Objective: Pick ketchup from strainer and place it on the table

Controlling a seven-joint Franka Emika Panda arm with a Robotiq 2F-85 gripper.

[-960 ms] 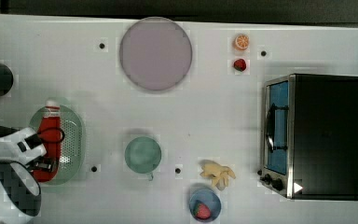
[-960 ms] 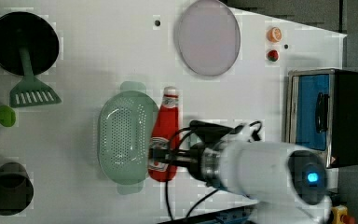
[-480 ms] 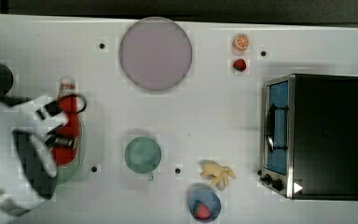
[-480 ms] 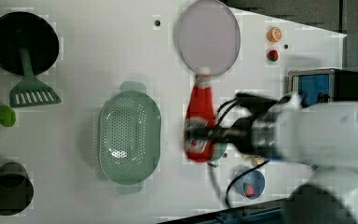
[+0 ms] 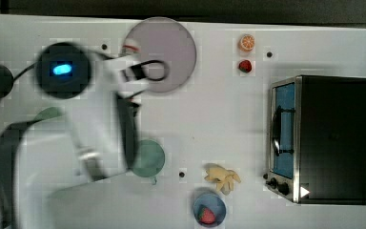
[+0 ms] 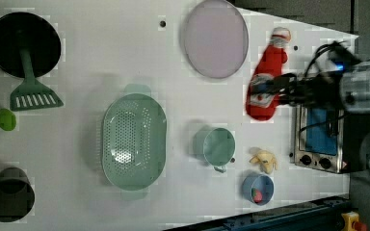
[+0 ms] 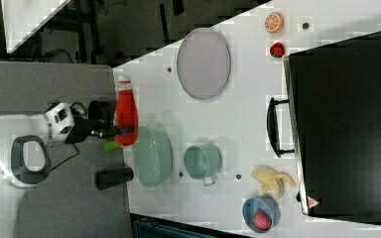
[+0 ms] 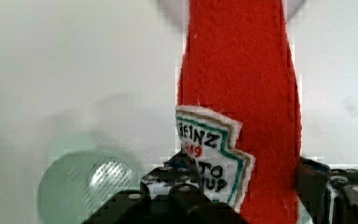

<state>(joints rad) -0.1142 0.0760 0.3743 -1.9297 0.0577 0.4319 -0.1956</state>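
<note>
The red ketchup (image 6: 268, 72) bottle, white cap (image 6: 281, 36) away from the arm, hangs in the air with my gripper (image 6: 266, 92) shut on its labelled lower half. The wrist view has the ketchup (image 8: 242, 84) upright between the two fingers (image 8: 314, 182), its white label facing the camera. The pale green strainer (image 6: 134, 139) lies on the white table (image 6: 101, 53) with nothing in it, well to the left view's left of the bottle. In the right view the ketchup (image 7: 126, 114) hangs beside the strainer (image 7: 154, 156). In the top view my arm covers most of the bottle and strainer.
A lilac plate (image 6: 216, 44) and a teal cup (image 6: 218, 147) lie close under the bottle's path. A toaster oven (image 5: 324, 138), a blue bowl (image 5: 208, 210), a yellow toy (image 5: 223, 177), an orange slice (image 5: 247, 43) and a strawberry (image 5: 245, 66) are at the top view's right. A spatula (image 6: 29, 91) lies at the left view's left.
My gripper has lifted the ketchup out of the strainer and carried it to the left view's right, past the plate. The strainer stays where it was.
</note>
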